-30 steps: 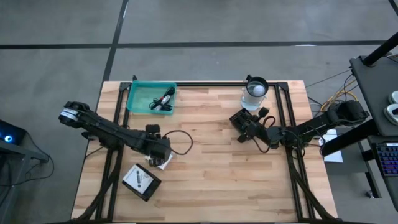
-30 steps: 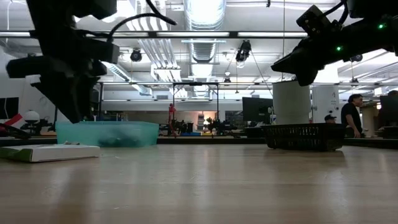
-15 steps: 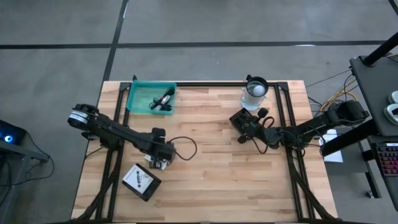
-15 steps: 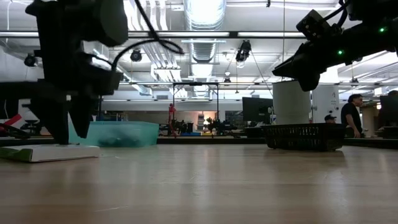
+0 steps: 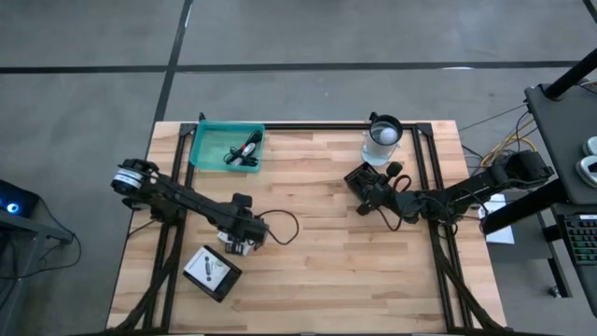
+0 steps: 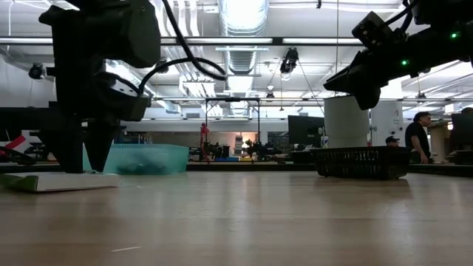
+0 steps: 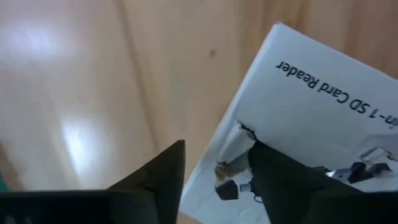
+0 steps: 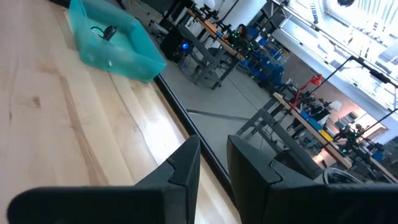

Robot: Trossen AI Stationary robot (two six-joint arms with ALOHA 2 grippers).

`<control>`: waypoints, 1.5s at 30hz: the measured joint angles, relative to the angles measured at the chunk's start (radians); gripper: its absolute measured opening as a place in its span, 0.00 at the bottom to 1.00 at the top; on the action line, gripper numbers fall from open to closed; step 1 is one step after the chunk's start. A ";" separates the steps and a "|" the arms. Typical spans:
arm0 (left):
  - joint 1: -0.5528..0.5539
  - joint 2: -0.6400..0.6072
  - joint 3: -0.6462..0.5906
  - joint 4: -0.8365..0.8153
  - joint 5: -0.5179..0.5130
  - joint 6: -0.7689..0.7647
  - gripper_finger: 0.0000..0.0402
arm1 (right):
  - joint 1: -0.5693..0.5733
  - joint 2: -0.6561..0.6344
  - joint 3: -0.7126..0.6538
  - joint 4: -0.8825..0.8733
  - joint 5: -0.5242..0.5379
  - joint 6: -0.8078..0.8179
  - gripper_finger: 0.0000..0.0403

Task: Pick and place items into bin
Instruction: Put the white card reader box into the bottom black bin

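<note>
The left tool [image 5: 244, 245] is down at the desk [image 5: 326, 280], between 8 and 9 o'clock from the desk's middle, right over a white SD card reader packet [image 7: 311, 112]. In the left wrist view its 2 fingers [image 7: 158, 171] stand apart, straddling one torn-looking edge of the packet; nothing is clamped yet. Just beyond, toward 7 o'clock, lies a flat dark box with a white label [image 5: 212, 273].

The packet looks like light printed card: flat, fairly stiff, smooth and likely slippery, and apt to crease if squeezed hard. Lying flat, it offers little to catch, so I'd judge the edge the fingers now straddle the best place to pinch, with 1 finger sliding under the lip.

The teal bin [image 5: 228, 147] sits at 11 o'clock, well apart from the packet, already holding black cables [image 5: 244, 153].

The right tool [image 5: 366, 189] waits above the desk near 2 o'clock, close to the clear cup with a white ball [image 5: 381, 139], its fingers slightly parted, gripping nothing.
</note>
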 joint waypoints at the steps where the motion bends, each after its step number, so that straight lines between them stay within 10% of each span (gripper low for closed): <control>1: 0.000 0.000 0.000 0.014 0.010 0.016 0.40 | 0.000 0.000 0.000 0.000 0.000 0.000 0.17; 12: 0.024 0.000 -0.002 0.056 0.044 0.056 0.02 | 0.000 0.000 0.000 0.001 0.000 -0.004 0.17; 31: 0.031 0.001 0.282 -0.220 0.042 0.070 0.01 | 0.000 0.000 0.000 0.001 0.000 -0.007 0.17; 45: -0.090 0.009 0.512 -0.669 0.164 -0.244 0.01 | 0.000 0.000 -0.001 0.001 0.000 -0.007 0.17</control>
